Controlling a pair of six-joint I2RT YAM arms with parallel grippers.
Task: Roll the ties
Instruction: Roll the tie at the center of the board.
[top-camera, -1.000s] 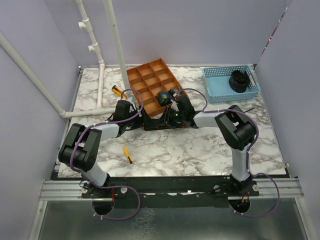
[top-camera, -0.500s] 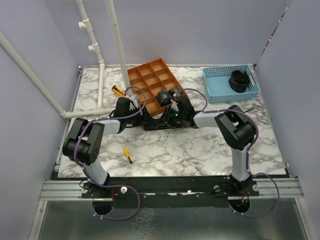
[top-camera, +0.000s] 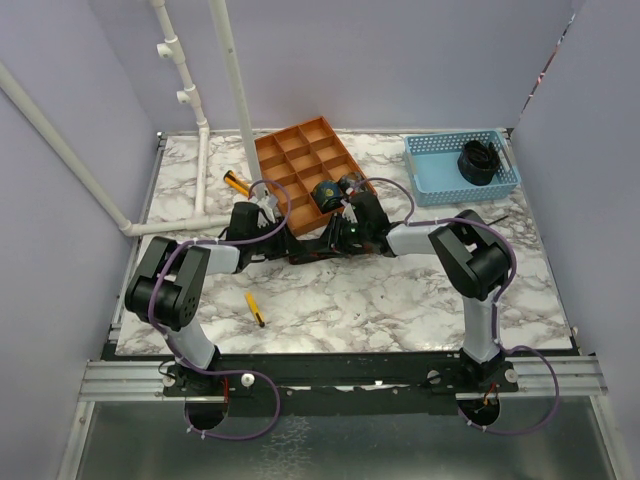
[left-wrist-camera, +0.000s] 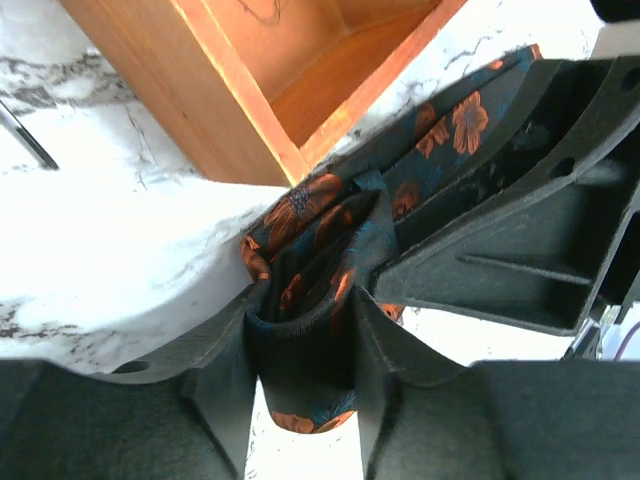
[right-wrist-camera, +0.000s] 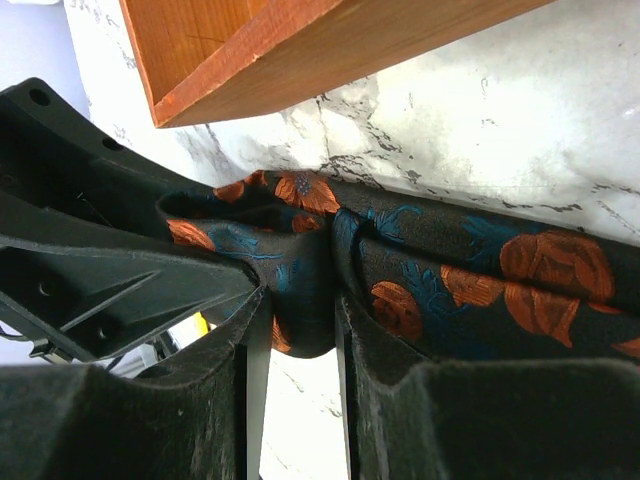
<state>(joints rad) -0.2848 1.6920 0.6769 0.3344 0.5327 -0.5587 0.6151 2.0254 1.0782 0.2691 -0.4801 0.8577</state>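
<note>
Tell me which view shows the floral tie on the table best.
The right wrist view: the floral tie lies across the middle of the frame, its orange flowers sharp, a fold pinched between the right fingers. The left wrist view shows a bunched end between the left fingers beside the orange tray. The top view shows only a dark strip, largely covered.

The right gripper (right-wrist-camera: 300, 310) pinches a fold of the dark tie (right-wrist-camera: 480, 290), patterned with orange roses, on the marble surface (right-wrist-camera: 520, 120). The left gripper (right-wrist-camera: 205, 240) meets that fold from the left, below the orange tray (right-wrist-camera: 300, 50).
</note>
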